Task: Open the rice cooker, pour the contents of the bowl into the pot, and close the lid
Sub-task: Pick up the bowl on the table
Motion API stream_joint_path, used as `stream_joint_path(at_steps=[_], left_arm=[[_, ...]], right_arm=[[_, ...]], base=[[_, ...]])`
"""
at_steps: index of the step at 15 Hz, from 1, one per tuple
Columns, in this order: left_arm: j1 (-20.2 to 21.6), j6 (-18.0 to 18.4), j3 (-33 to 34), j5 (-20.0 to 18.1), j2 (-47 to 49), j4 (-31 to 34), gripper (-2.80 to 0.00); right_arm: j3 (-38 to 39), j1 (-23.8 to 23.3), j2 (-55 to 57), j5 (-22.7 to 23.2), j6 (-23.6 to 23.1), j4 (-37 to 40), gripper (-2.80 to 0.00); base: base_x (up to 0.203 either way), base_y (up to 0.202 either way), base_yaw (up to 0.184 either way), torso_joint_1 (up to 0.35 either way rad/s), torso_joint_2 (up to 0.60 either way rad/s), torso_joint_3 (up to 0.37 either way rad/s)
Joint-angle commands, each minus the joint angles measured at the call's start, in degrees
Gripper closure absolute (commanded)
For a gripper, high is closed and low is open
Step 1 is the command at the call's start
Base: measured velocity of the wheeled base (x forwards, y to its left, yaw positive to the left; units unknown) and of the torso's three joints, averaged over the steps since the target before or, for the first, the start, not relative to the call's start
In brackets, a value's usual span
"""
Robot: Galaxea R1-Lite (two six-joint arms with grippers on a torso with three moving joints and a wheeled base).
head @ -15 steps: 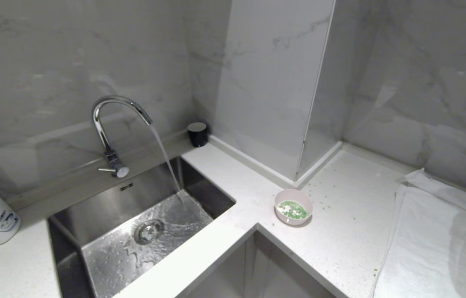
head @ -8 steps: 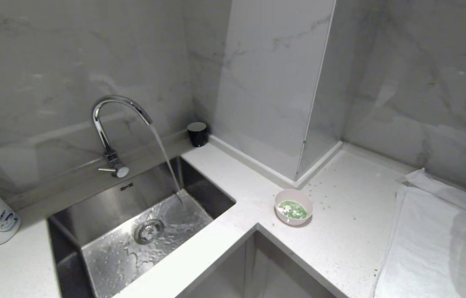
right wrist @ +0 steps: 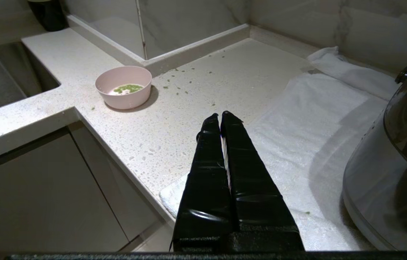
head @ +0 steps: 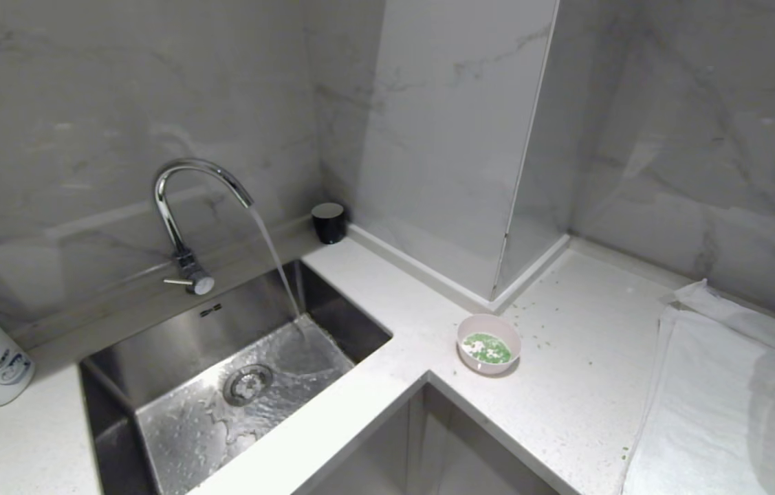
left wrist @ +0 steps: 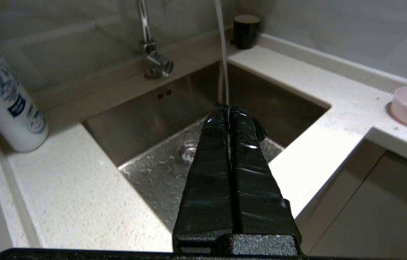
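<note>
Plainly pink bowl (head: 488,343); green-white contents (head: 487,348).

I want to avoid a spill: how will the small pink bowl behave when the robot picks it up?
The bowl looks light: small, thin-walled, holding only a few green and white bits. It probably slides easily on the smooth counter if pushed. Its smooth rounded wall may slip in a claw; a rim grip seems safer.

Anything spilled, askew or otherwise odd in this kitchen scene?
Yes. The faucet runs unattended into the sink, and green bits lie scattered on the counter around the bowl, outside it.
</note>
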Motion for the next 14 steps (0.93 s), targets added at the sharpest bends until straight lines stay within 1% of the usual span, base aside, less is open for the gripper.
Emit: stream_joint_path(at_steps=[1,3,4,5,6,7,8,9,10,12,14], left_arm=[[0.06,-0.6,-5.05,-2.34,12.85,-2.38,0.0],[-0.21,-1.02,-9.48,-4.85,24.17,-5.8,0.0],[-1.05,-1.25,-11.92,-5.84,30.5,-7.14,0.0],[-3.16,-1.97,-14.43,-6.46,36.48,-8.06,0.0],[-6.81,-3.42,-17.32,-6.8,41.65,-8.68,0.0],[-13.28,-5.52,-21.39,-6.69,46.6,-9.05,0.0],[-19.08,-7.14,-25.5,-5.57,52.38,-9.23,0.0],[-23.81,-8.23,-29.27,-3.25,58.38,-9.42,0.0],[-28.09,-9.21,-33.53,0.08,65.34,-9.61,0.0],[-33.63,-11.43,-42.44,4.9,77.83,-9.68,0.0],[-37.56,-13.25,-52.87,8.05,90.52,-9.45,0.0]], right_arm=[[0.16,0.02,0.11,0.22,-0.12,-0.13,0.0],[0.16,0.02,0.11,-0.02,1.04,-0.13,0.0],[0.16,0.02,0.11,-0.02,1.31,-0.21,0.0],[0.16,0.02,0.11,-0.02,1.31,-0.21,0.0],[0.16,0.02,0.11,-0.02,1.31,-0.21,0.0],[0.16,0.02,0.11,-0.02,1.31,-0.21,0.0],[0.16,0.02,0.11,-0.02,1.31,-0.21,0.0],[0.16,0.02,0.11,-0.02,1.31,-0.21,0.0],[0.16,0.02,0.11,-0.02,1.31,-0.21,0.0],[0.16,0.02,0.11,-0.02,1.31,-0.21,0.0],[0.16,0.02,0.11,-0.02,1.31,-0.21,0.0]], base=[[0.0,0.0,0.0,0.0,0.0,0.0],[0.0,0.0,0.0,0.0,0.0,0.0],[0.0,0.0,0.0,0.0,0.0,0.0],[0.0,0.0,0.0,0.0,0.0,0.0],[0.0,0.0,0.0,0.0,0.0,0.0],[0.0,0.0,0.0,0.0,0.0,0.0],[0.0,0.0,0.0,0.0,0.0,0.0],[0.0,0.0,0.0,0.0,0.0,0.0],[0.0,0.0,0.0,0.0,0.0,0.0],[0.0,0.0,0.0,0.0,0.0,0.0],[0.0,0.0,0.0,0.0,0.0,0.0]])
